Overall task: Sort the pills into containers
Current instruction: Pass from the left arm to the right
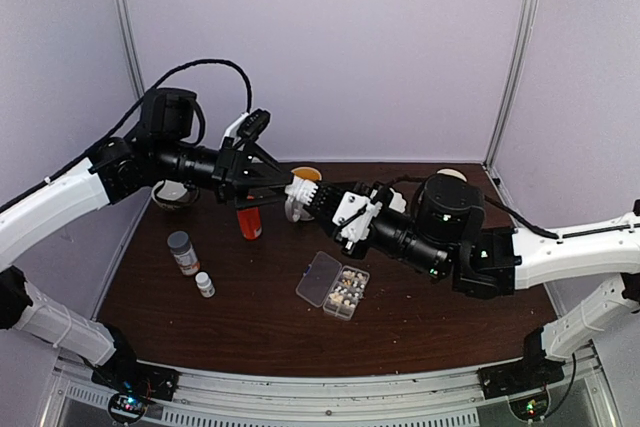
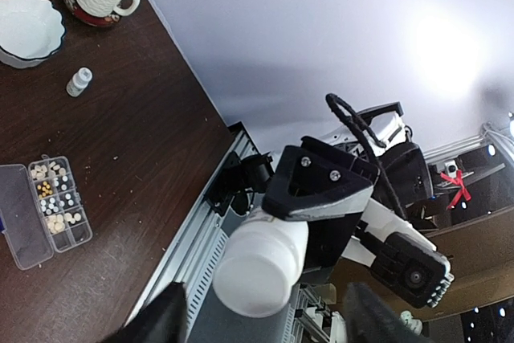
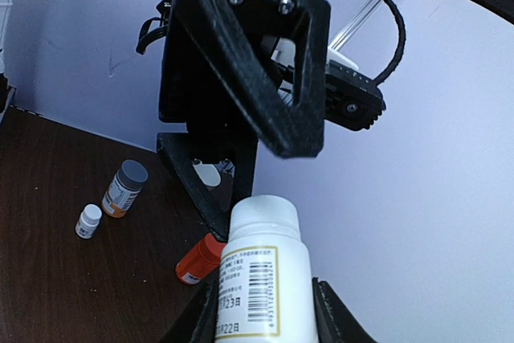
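Clamping white bottle (image 3: 263, 267) mid-air w/ R hand (image 3: 263, 288).

The white-and-black left arm (image 1: 60, 202) reaches rightward in mid-air, its black two-finger left gripper (image 1: 287, 187) level and spread wide (its fingers (image 2: 165, 320) are blurred at the wrist view's lower edge). The matching right arm (image 1: 570, 247) stretches leftward to meet it. The right gripper (image 1: 325, 203) clamps a white plastic bottle (image 3: 265, 279), whose cap seems clear of the left fingers.

3 bottles (image 1: 182, 252) block left of organizer box (image 1: 333, 287), tabletop (image 1: 430, 327) front rt corner open
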`<action>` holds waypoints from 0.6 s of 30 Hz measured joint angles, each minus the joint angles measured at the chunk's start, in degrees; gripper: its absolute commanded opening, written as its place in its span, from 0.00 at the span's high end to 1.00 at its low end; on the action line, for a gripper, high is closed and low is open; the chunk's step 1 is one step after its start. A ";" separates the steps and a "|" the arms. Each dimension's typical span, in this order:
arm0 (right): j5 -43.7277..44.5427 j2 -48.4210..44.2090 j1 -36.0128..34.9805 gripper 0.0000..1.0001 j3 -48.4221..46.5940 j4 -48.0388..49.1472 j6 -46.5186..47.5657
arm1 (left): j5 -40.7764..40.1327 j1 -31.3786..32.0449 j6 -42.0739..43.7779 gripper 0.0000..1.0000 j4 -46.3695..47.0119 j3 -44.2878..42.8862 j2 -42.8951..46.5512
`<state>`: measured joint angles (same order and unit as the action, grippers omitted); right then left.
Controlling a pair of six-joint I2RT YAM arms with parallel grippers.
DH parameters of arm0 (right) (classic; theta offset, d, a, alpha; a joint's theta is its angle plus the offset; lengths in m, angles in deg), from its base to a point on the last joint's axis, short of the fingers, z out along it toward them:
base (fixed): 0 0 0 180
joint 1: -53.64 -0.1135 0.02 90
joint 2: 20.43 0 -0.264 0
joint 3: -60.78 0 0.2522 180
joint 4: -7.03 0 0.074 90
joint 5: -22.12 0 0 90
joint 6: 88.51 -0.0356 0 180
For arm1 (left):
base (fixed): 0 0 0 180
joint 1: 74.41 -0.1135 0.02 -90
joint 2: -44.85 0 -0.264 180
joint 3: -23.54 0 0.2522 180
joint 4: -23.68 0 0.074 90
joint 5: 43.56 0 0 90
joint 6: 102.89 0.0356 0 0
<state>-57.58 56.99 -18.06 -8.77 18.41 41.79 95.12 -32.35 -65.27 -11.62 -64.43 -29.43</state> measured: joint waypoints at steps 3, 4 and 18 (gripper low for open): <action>-0.04 -0.44 0.07 0.85 0.00 -1.11 -2.21 | -1.03 -0.09 0.79 0.02 0.00 -0.87 0.09; -0.07 -0.66 0.07 0.85 0.02 -1.33 -3.04 | -1.31 -0.26 1.09 0.02 0.00 -1.18 0.15; -0.96 -7.10 0.07 0.88 6.16 -1.84 -18.36 | -9.16 -6.08 8.44 0.02 0.20 -5.20 4.68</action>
<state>-58.54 49.89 -18.00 -2.61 16.58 23.43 85.96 -38.43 -56.83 -11.43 -69.64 -24.75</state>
